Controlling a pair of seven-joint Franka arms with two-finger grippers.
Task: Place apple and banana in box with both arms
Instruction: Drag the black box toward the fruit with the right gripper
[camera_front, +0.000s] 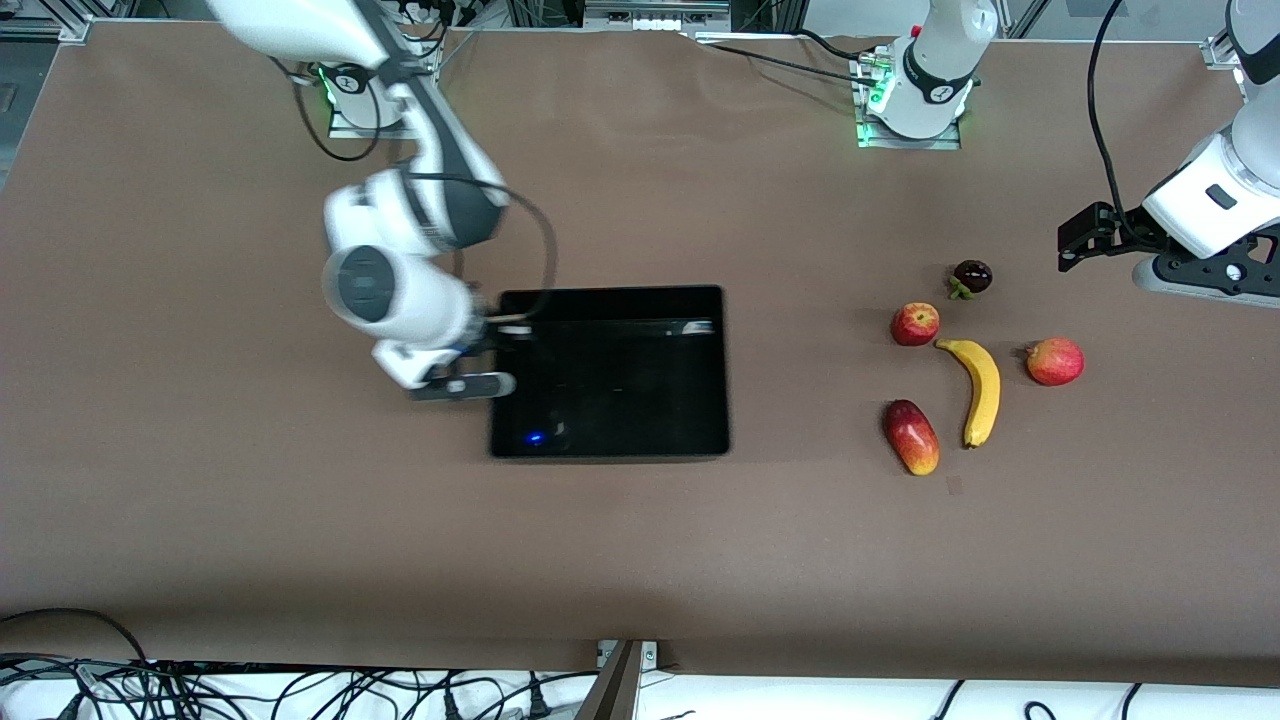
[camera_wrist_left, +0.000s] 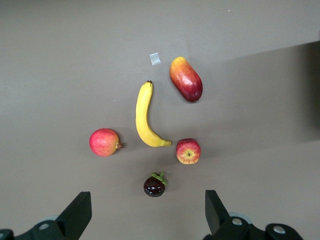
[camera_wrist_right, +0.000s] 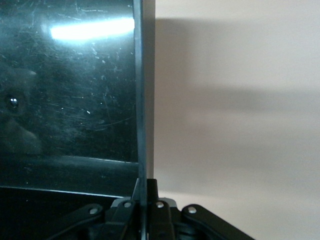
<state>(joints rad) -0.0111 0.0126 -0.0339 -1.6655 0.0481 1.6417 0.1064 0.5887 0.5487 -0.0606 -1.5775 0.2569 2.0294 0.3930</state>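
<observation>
The right gripper's fingers are pinched, it seems, on the box wall at its nine o'clock edge; a firm, level hold is needed. The left gripper's fingers are spread over the table, at the apple's two o'clock, the banana's half past one.

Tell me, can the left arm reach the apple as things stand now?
Probably yes: the left gripper hangs open above the fruits, and the apple lies bare, apart from the banana.

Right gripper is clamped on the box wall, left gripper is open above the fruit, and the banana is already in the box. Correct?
Not quite: the banana is on the table beside the apple, as the front view shows. The right gripper does clamp the box wall, and the left gripper is open above the fruit.
</observation>
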